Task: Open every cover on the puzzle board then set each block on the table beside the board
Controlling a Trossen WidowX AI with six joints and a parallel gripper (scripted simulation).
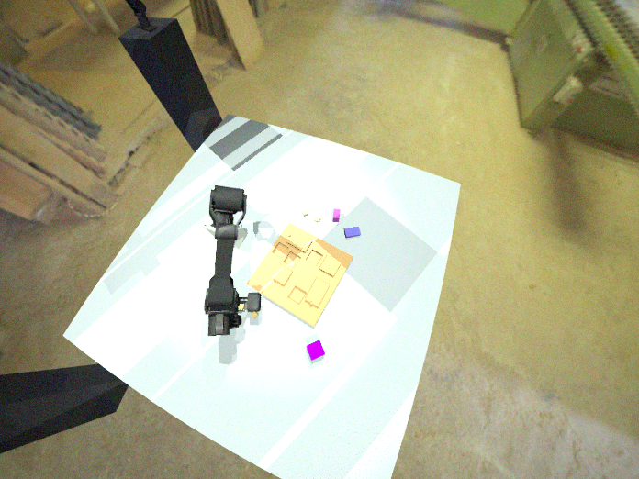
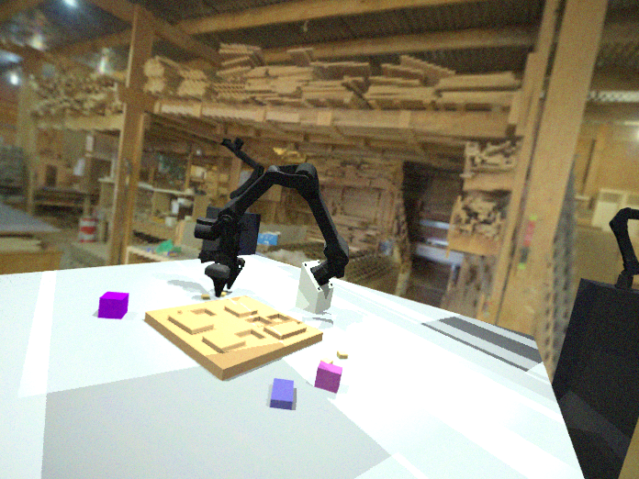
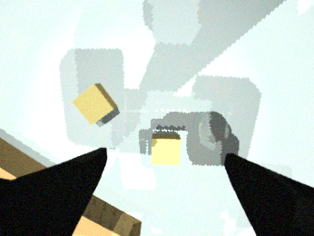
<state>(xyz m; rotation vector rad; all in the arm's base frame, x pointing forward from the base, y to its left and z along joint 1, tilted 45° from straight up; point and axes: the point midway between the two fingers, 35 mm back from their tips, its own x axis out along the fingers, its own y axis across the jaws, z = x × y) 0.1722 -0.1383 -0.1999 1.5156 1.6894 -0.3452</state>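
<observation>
My gripper [image 1: 242, 307] [image 2: 225, 292] [image 3: 166, 156] is open, low over the table beside the board. A small yellow block [image 3: 166, 152] rests on the table between the spread fingers. Another yellow block [image 3: 95, 104] [image 2: 205, 296] lies close by. The wooden board [image 1: 284, 301] [image 2: 221, 361] shows raised covers [image 1: 330, 266] [image 2: 223, 340] beside open wells that look empty. Across the board lie a magenta block [image 1: 336, 215] [image 2: 328, 376], a blue block [image 1: 352, 231] [image 2: 282, 394] and two small yellow blocks. A purple cube [image 1: 315, 350] [image 2: 113, 305] stands off another side.
The arm's pale base [image 2: 313, 294] stands beside the board. The table [image 1: 206, 406] [image 2: 128, 428] has bright patches and shadows. Dark pedestals [image 1: 175, 77] [image 2: 593, 361] stand past its edges. The board's edge [image 3: 18, 159] shows at lower left in the wrist view.
</observation>
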